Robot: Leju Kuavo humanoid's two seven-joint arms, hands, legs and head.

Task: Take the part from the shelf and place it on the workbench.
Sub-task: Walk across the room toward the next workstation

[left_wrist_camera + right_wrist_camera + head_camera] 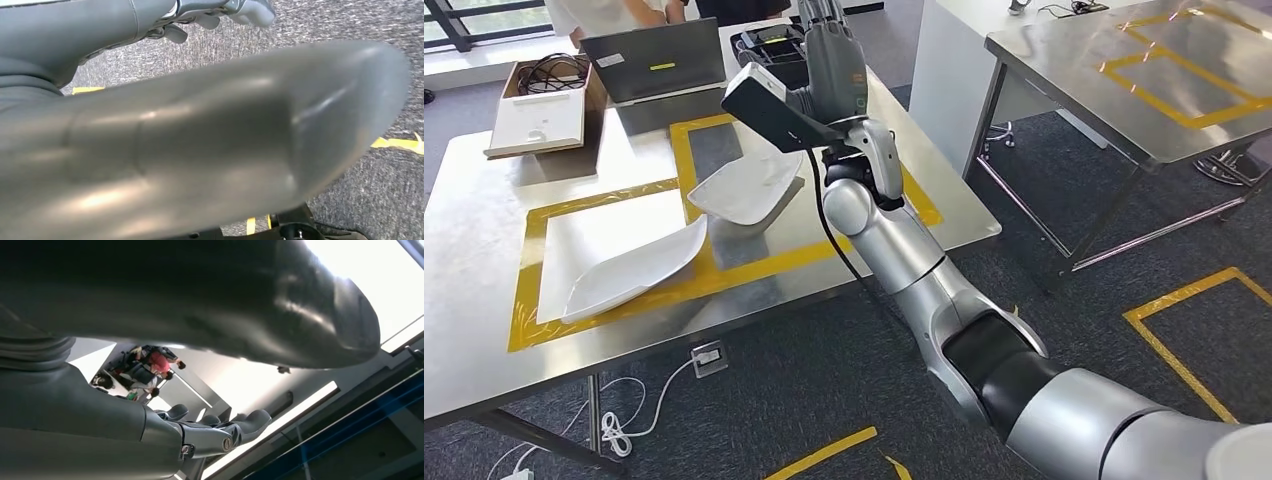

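Silver right arm [944, 310] reached over the workbench [484, 330], its right hand [829, 60] raised with fingers extended, gripping nothing, two white parts [744, 190] lying below; lowering carelessly could knock them.

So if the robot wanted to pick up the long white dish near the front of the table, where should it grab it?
Probably the long white dish's raised front rim, the edge nearest the robot: it is a shallow, curved tray lying flat, so fingers can hook over that lip and lift.
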